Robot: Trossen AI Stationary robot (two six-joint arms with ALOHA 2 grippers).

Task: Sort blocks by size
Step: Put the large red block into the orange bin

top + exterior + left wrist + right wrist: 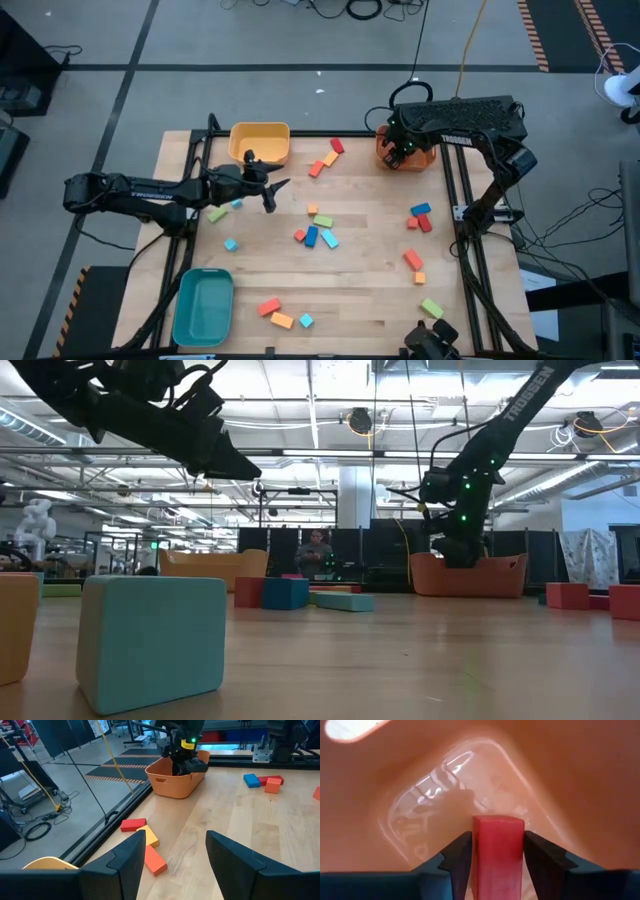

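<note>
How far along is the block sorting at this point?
Early. All three bins look empty: yellow bin, teal bin, orange bin. In hand: the right gripper holds a red block inside the orange bin. The left gripper hovers open, empty. Left: nearly every block, such as the middle cluster, lies unsorted on the table.

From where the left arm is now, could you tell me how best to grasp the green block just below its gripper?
Come straight down on the green block with the open left gripper and close across its narrow width: it lies flat, slightly slanted, clear of the small light blue block.
</note>
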